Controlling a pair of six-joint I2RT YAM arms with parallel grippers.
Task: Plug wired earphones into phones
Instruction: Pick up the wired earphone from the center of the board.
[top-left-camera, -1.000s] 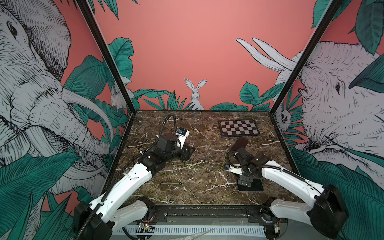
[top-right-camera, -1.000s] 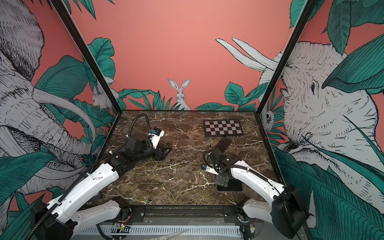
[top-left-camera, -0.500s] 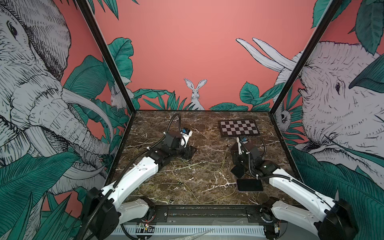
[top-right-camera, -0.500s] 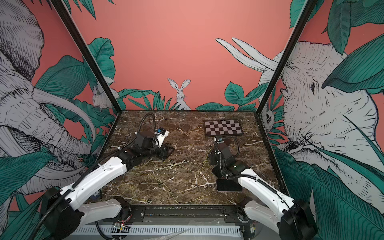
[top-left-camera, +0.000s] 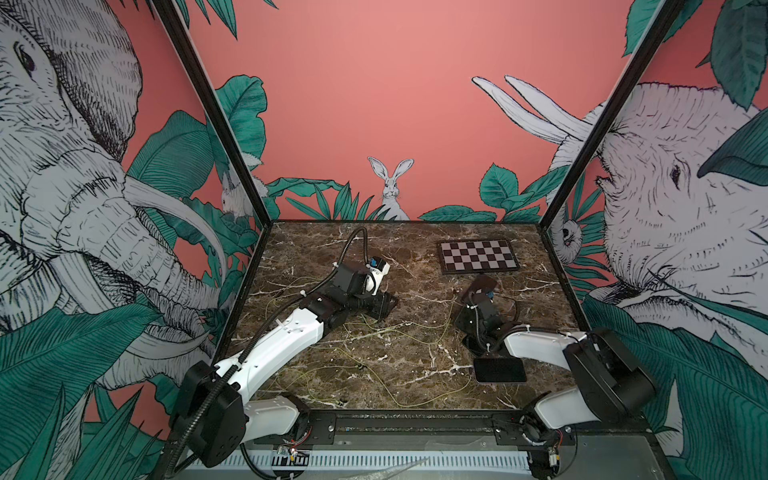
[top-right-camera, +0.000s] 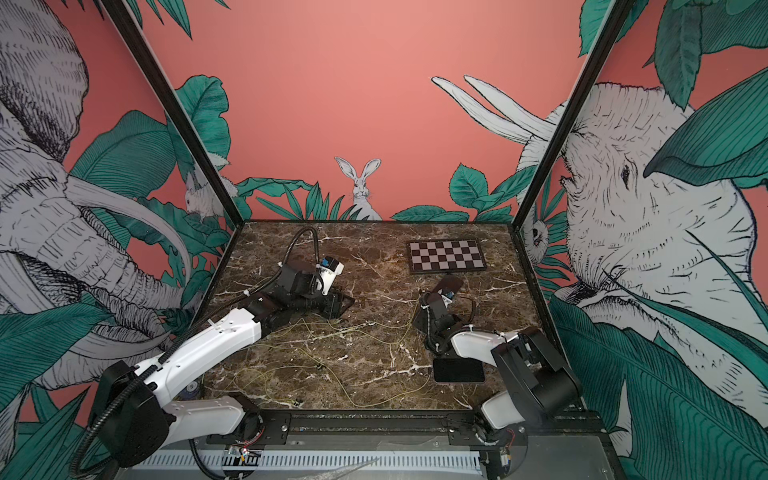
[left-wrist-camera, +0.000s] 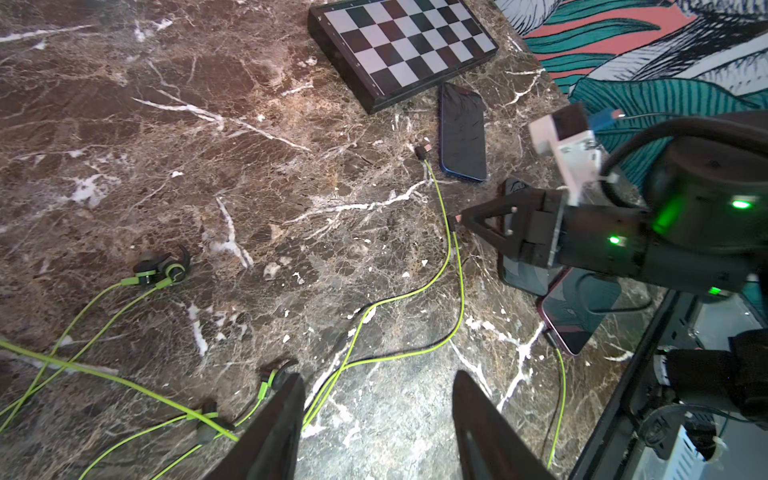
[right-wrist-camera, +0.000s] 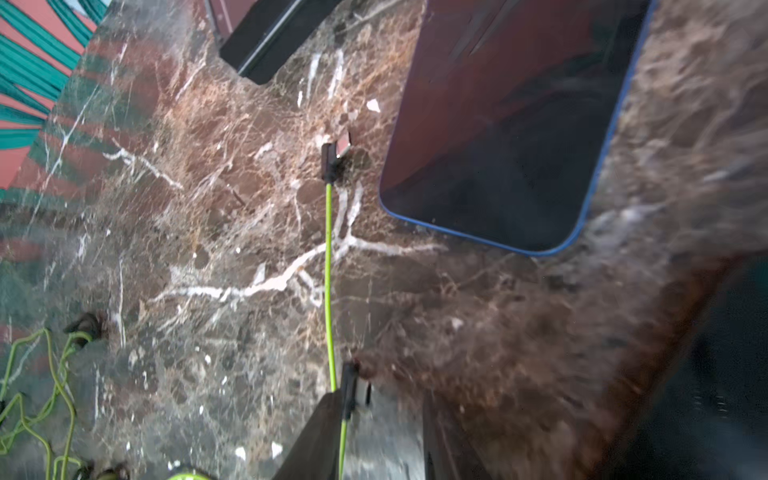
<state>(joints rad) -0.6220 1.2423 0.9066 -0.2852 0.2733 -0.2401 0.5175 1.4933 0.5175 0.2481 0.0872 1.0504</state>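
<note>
Front edge: near phone (top-left-camera: 500, 370) lies flat on the table (top-left-camera: 415, 257). Right gripper (right-wrist-camera: 384, 395) sits low, jaws apart, an earphone plug (right-wrist-camera: 350, 384) touching one finger, not clamped. Earphone cords (left-wrist-camera: 446, 266) sprawl mid-table. Left gripper (left-wrist-camera: 378, 399) is spread and empty above them. Farther back, blue-rimmed phone (left-wrist-camera: 463, 133) lies just beside the checkerboard (left-wrist-camera: 403, 45).

**Phones, three:** a blue-edged phone (left-wrist-camera: 462, 133), a middle phone (left-wrist-camera: 517, 272) partly under the right arm (left-wrist-camera: 685, 232), and a red-edged phone (left-wrist-camera: 577, 316). In a top view they sit between 2 and 5 o'clock on the table (top-left-camera: 415, 257).

**Checkerboard** (top-left-camera: 478, 255)**, one,** at 1 o'clock.

**Arms, two,** counting the left arm (top-left-camera: 286, 336).

**Earphone cords** (right-wrist-camera: 328, 270)**:** tangled, number unclear. Four earbuds (left-wrist-camera: 160, 268) and two free plugs (left-wrist-camera: 424, 151) show.
</note>
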